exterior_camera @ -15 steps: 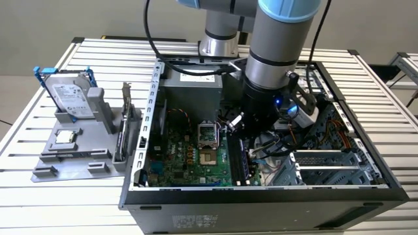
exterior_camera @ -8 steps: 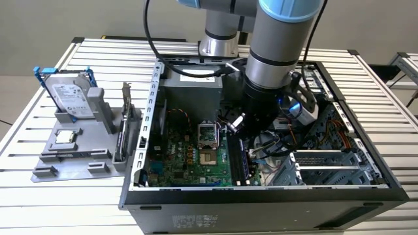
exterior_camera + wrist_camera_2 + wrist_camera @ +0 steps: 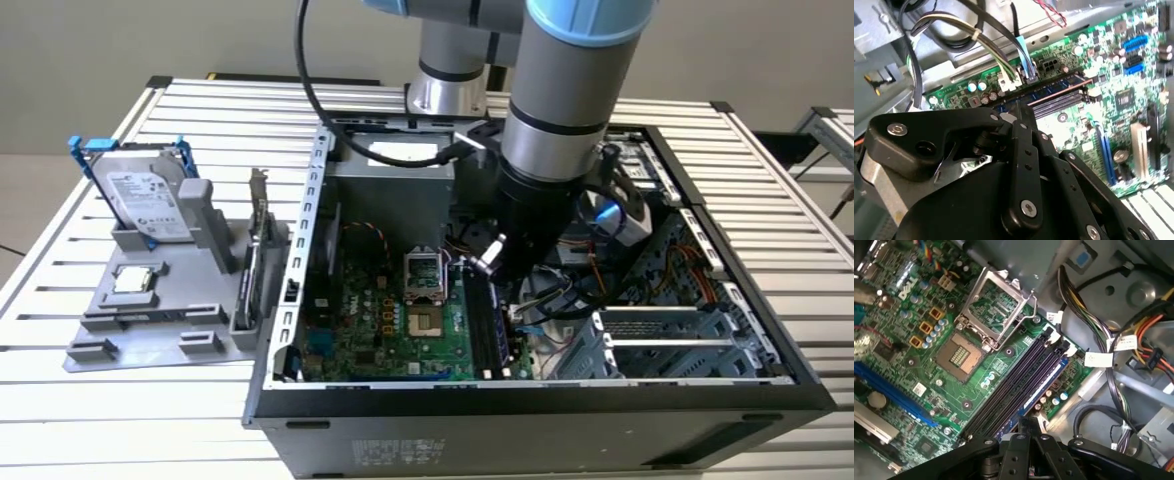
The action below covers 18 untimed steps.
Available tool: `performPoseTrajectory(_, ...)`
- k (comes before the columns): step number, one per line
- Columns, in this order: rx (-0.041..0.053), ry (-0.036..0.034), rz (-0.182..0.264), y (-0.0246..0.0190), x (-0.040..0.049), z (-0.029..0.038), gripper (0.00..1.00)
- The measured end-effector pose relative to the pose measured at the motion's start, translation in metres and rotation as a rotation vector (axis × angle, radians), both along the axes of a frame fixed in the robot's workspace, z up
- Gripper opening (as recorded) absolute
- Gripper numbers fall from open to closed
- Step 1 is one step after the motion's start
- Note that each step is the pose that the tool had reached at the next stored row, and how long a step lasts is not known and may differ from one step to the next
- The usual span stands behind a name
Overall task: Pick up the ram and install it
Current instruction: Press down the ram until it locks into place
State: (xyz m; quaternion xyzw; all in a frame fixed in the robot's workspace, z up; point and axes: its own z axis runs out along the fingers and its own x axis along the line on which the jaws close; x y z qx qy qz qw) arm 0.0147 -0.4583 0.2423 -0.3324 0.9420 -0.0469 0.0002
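The ram (image 3: 1046,382) is a dark blue stick lying along the outermost memory slot on the green motherboard (image 3: 929,315); it also shows in the second wrist view (image 3: 1059,90) and in the exterior view (image 3: 502,325). My gripper (image 3: 491,262) reaches down into the open computer case, over one end of that slot. In both wrist views the black fingers (image 3: 1029,426) (image 3: 1021,115) stand pressed together on the ram's top edge. The ram's end under the fingers is hidden.
The empty CPU socket (image 3: 961,352) with its raised metal frame lies beside the slots. Bundled cables (image 3: 1104,340) crowd the case wall close to the ram. Outside the case, a grey holder (image 3: 147,310) carries a hard drive (image 3: 140,195) and an expansion card (image 3: 256,240).
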Motion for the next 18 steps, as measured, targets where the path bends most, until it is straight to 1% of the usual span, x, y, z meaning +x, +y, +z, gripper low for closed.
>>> performPoseTrajectory(7, 0.0024, 0.0000, 0.127, 0.0000, 0.0000, -0.0001, 0.00)
performPoseTrajectory(8, 0.0031, 0.0000, 0.165, 0.0000, 0.0000, -0.0001, 0.00)
performPoseTrajectory(18, 0.0052, 0.0002, 0.347, 0.0000, 0.0000, -0.0006, 0.00)
